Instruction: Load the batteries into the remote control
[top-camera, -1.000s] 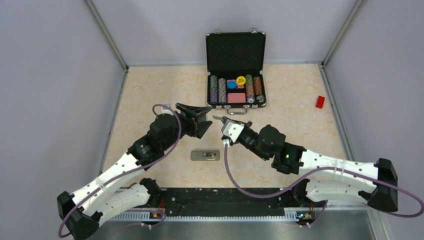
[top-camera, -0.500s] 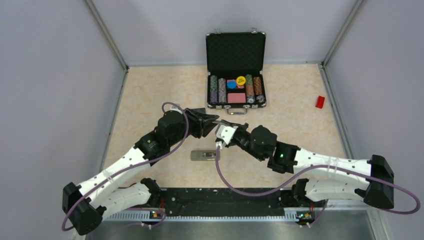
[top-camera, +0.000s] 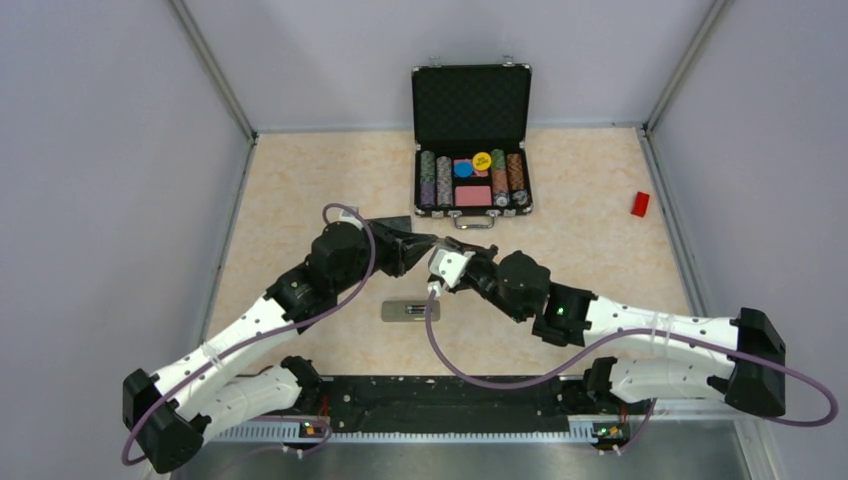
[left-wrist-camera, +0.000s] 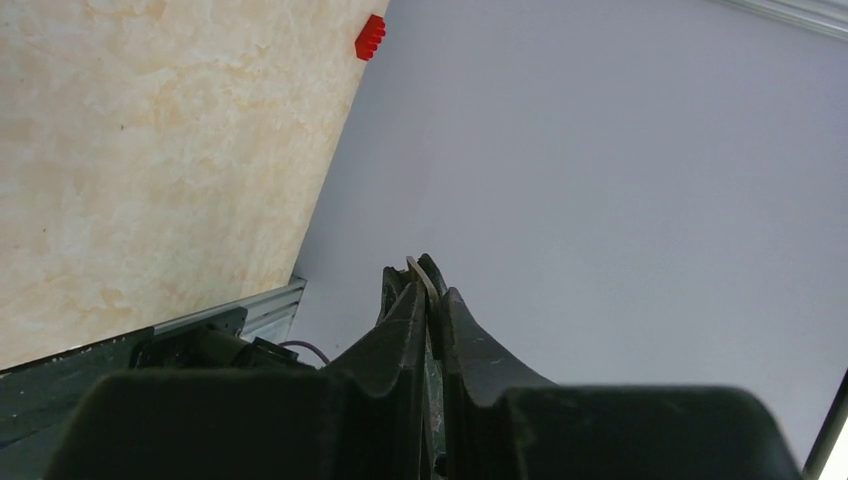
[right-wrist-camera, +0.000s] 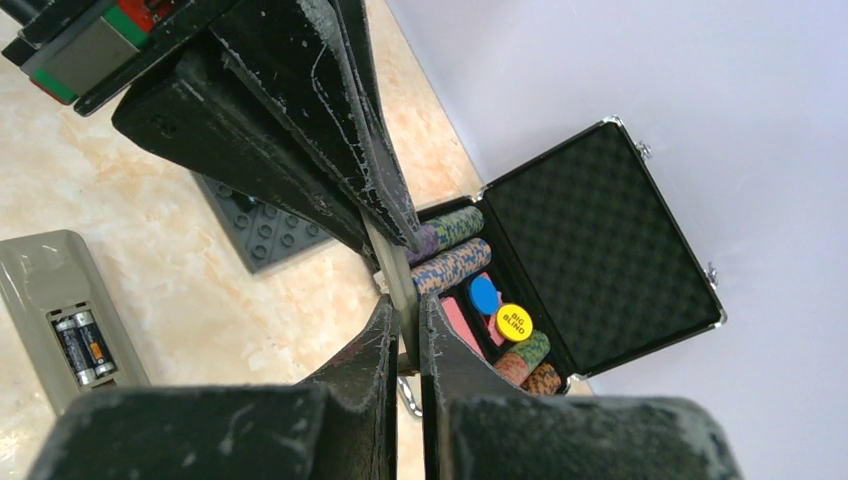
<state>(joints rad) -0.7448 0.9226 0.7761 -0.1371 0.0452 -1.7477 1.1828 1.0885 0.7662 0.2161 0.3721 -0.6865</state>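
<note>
The remote control (top-camera: 410, 310) lies back-up on the table below both grippers. Its compartment is uncovered, and two batteries (right-wrist-camera: 82, 347) lie side by side in it. A thin grey cover (right-wrist-camera: 398, 280), the same colour as the remote's back, is held above the table. My right gripper (right-wrist-camera: 405, 315) is shut on its lower end. My left gripper (left-wrist-camera: 428, 300) comes from the opposite side and is shut on its other end, with the cover's edge (left-wrist-camera: 424, 280) showing between its tips. In the top view the two grippers meet tip to tip (top-camera: 432, 248).
An open black case (top-camera: 472, 140) of poker chips stands at the back, just beyond the grippers. A dark grey studded plate (right-wrist-camera: 255, 225) lies under the left gripper. A small red brick (top-camera: 640, 203) sits at the far right by the wall.
The left gripper has moved right to meet the right gripper and closed its jaws on the thin cover. The right arm has shifted slightly left, still gripping the cover.
</note>
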